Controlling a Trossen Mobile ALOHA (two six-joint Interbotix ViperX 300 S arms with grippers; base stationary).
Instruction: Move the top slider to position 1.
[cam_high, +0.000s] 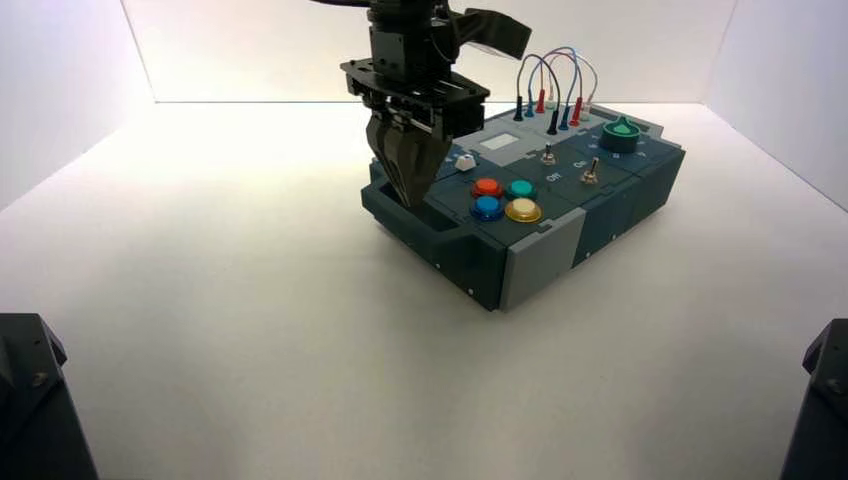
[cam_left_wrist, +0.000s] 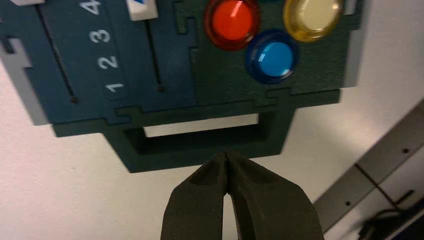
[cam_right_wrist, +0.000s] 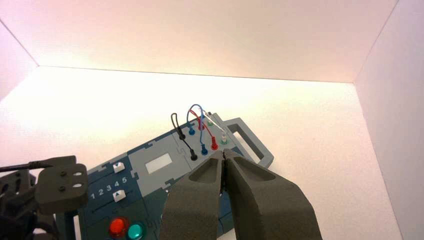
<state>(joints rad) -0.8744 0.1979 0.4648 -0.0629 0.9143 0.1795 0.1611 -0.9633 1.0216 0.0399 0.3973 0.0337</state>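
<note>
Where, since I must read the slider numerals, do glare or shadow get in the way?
Left wrist view: the numerals, including numeral 1, are evenly lit and readable; glare sits only on the red button, blue button and yellow button. High view: the left claw covers the slider area, with shadow beneath it. Right wrist view: numerals readable, no glare on them.

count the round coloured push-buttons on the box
4, clustered on the box's near half: red button, green button, blue button, yellow button. None looks hidden.
</note>
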